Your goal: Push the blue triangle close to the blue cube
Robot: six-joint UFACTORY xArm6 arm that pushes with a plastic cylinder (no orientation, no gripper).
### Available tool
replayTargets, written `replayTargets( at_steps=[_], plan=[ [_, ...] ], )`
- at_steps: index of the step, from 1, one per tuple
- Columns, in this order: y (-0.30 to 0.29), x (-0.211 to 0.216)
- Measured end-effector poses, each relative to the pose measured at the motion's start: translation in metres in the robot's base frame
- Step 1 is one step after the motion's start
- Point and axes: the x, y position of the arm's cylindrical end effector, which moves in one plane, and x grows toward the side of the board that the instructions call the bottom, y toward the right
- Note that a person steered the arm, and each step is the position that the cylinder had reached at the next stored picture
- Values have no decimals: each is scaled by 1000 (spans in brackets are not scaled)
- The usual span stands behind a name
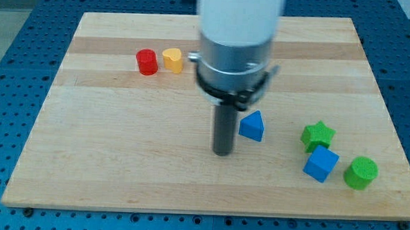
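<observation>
Camera view: my tip (223, 153), a jawless tool holding nothing, just left of blue triangle (253, 125).

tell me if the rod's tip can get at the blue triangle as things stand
Probably yes. My tip sits just off the view's left side of the blue triangle, with nothing between them. The blue cube lies further toward the view's right and slightly lower.

Upper body: a wide white cylinder, smooth and blurred at the view's top.
Middle: a silver metal collar beneath it, ringed by a thin black band with small lugs at the sides.
Rod: short, straight, dark grey to black.
My tip (222, 153): flat, dark end.
</observation>
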Motion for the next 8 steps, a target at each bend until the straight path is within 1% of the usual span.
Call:
replayTargets(
  at_steps=[1,2,3,4,5,8],
  plan=[
    [-18,-52],
    [0,-64],
    [31,-60],
    [51,-40],
    [74,-35],
    [126,-14]
  ],
)
